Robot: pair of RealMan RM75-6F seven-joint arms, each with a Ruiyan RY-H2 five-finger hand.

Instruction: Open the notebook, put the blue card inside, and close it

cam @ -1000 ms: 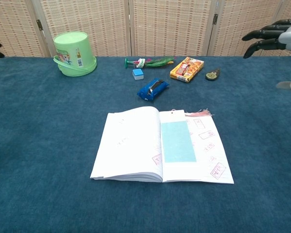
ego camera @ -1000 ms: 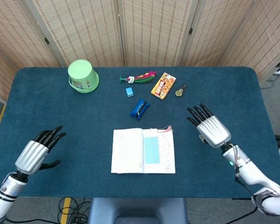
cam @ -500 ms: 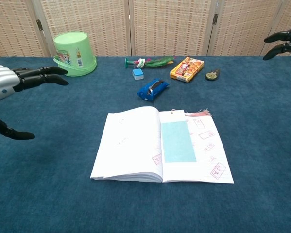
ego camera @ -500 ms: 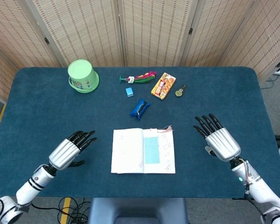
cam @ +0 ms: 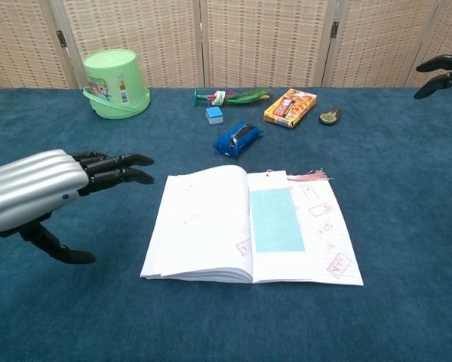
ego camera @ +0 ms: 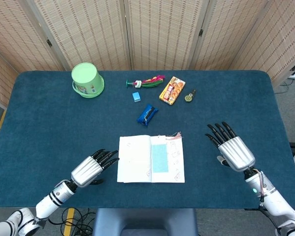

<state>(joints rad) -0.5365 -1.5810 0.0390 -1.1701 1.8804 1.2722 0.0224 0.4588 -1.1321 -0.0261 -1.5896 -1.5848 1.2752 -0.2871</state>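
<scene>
The notebook (ego camera: 151,159) is lying open near the table's front edge, with the blue card (ego camera: 159,158) resting flat on its right page. What is left is closing it: the left pages want lifting from their outer edge and folding rightward over the card without nudging it. The left hand (ego camera: 90,169) is hovering just left of the notebook, fingers extended and apart, holding nothing. The right hand (ego camera: 233,148) is hanging well to the right, fingers spread, empty.

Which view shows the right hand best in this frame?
The head view: the whole right hand shows, fingers spread, holding nothing, right of the open notebook. The chest view catches only its dark fingertips at the right edge.
</scene>
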